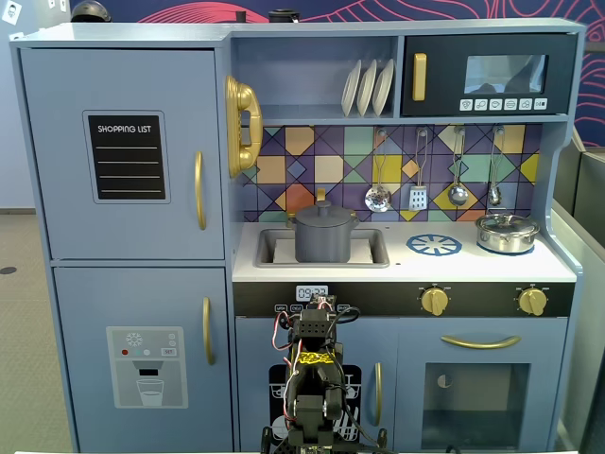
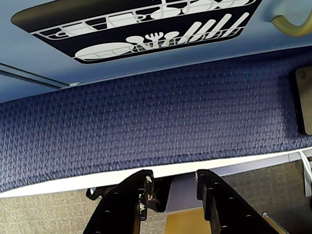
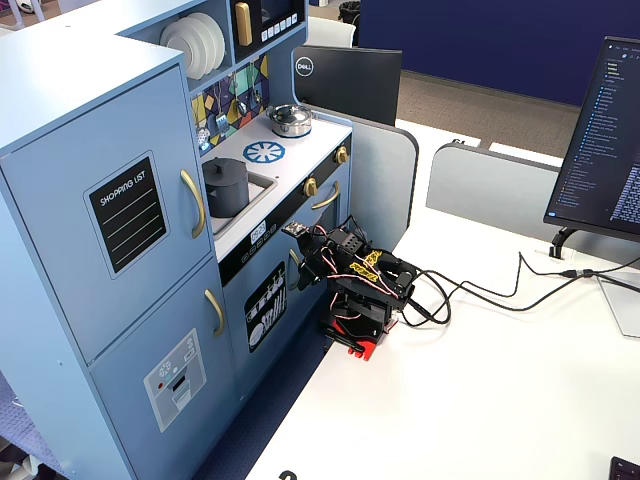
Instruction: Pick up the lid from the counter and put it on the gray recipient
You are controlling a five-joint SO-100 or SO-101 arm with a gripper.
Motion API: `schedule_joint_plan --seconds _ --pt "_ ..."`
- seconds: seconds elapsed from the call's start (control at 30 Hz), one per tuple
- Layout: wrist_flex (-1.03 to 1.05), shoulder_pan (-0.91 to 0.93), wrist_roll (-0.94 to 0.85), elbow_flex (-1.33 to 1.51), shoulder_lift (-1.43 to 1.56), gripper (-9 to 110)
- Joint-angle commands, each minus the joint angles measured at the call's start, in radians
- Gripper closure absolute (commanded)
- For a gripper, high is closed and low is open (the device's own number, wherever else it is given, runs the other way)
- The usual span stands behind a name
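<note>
The dark-gray pot (image 1: 324, 241) stands in the recessed sink of the pale counter (image 1: 473, 267). The dark-gray lid (image 1: 324, 215) with its small knob sits on top of the pot. Both also show in the other fixed view, the pot (image 3: 226, 190) and the lid (image 3: 225, 166). My arm (image 1: 312, 374) is folded low on the white table in front of the toy kitchen, well below the counter. In the wrist view my gripper (image 2: 174, 178) is open and empty. Its jaws stand apart over the table edge and blue carpet.
A shiny silver pot (image 1: 507, 233) with its own lid stands at the counter's right, beside the printed blue burner ring (image 1: 434, 245). Utensils hang on the back wall. In the other fixed view, cables (image 3: 480, 295) and a monitor (image 3: 605, 130) occupy the table to the arm's right.
</note>
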Motion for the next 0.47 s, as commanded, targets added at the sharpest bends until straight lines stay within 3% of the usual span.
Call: schedule_joint_plan --seconds 0.0,0.43 --pt "0.166 0.017 -0.003 0.026 -0.006 98" --pt "0.166 0.017 -0.003 0.026 -0.006 94"
